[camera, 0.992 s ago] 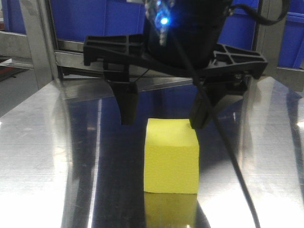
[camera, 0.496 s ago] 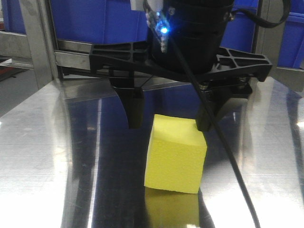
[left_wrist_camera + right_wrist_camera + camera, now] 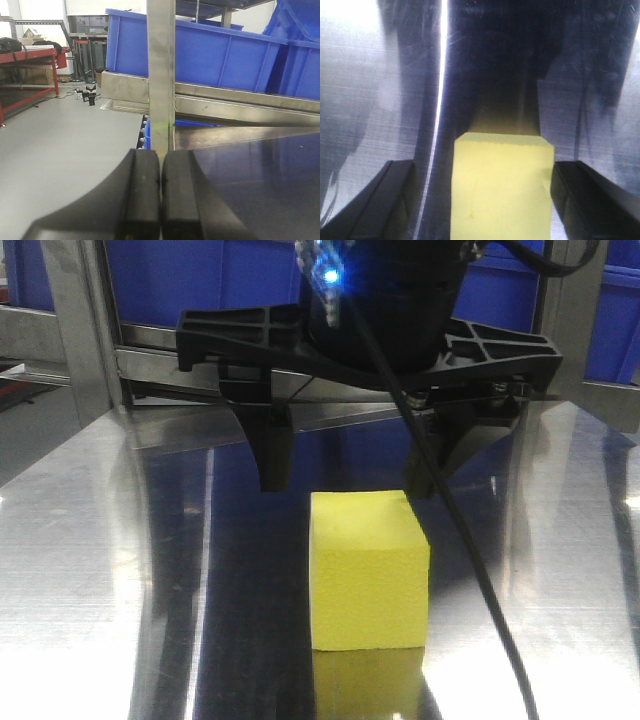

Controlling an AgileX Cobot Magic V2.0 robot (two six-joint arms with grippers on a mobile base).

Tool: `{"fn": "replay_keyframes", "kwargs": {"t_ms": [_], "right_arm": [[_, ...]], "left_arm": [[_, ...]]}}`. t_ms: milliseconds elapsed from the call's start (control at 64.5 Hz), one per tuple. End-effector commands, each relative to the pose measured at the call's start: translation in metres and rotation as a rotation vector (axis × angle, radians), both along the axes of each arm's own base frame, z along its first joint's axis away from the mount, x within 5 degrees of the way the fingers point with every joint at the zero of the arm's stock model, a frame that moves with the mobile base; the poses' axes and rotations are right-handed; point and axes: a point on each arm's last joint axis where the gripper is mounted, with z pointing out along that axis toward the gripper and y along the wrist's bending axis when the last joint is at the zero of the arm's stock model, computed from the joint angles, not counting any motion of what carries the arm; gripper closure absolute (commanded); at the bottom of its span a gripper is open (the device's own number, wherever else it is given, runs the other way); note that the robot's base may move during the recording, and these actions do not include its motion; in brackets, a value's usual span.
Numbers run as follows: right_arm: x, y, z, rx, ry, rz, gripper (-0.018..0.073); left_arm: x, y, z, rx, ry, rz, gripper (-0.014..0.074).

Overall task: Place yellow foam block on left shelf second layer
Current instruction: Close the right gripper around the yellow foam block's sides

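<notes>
Two black fingers of the right gripper [image 3: 348, 485] stand spread wide in the front view, just above the bright yellow foam block [image 3: 368, 575], which rests on a shiny sheet-metal surface [image 3: 100, 570]. Left wrist view: the left gripper [image 3: 160, 200] has its jaws pressed together, facing a steel upright post [image 3: 161, 75] and a blue plastic bin [image 3: 225, 55]. Right wrist view: the block sits between the parted fingers.

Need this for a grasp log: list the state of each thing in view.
yellow foam block: sitting flat on the metal surface, not clamped.
right end effector: open, straddling the block.
left end effector: shut, holding nothing.
blue light on the right arm: lit.
</notes>
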Motion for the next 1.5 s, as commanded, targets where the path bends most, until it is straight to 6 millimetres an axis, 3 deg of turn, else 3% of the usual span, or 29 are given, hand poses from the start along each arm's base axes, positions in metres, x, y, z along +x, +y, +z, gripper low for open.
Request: {"fn": "replay_keyframes", "kwargs": {"t_ms": [0, 279, 605, 822, 1132, 1488], "right_arm": [[-0.001, -0.004, 0.019, 0.03, -0.063, 0.014, -0.007], [-0.006, -0.002, 0.015, 0.013, -0.059, 0.045, -0.007], [-0.012, -0.007, -0.015, 0.015, -0.048, 0.074, -0.007], [-0.008, -0.009, -0.015, 0.016, -0.055, 0.074, -0.0064], [-0.006, -0.01, -0.015, 0.01, -0.062, 0.089, 0.0022], [-0.006, -0.01, -0.015, 0.01, -0.062, 0.09, 0.0024]], "left_arm": [[-0.001, 0.0, -0.001, -0.01, -0.073, -0.006, 0.0472], [-0.001, 0.0, -0.001, -0.01, -0.073, -0.006, 0.0472], [-0.001, 0.0, -0.001, -0.01, -0.073, -0.006, 0.0472], [-0.001, 0.0, -0.001, -0.01, -0.073, -0.006, 0.0472], [-0.001, 0.0, -0.001, -0.01, -0.073, -0.006, 0.0472], [-0.001, 0.0, -0.001, -0.01, -0.073, -0.006, 0.0472]]}}
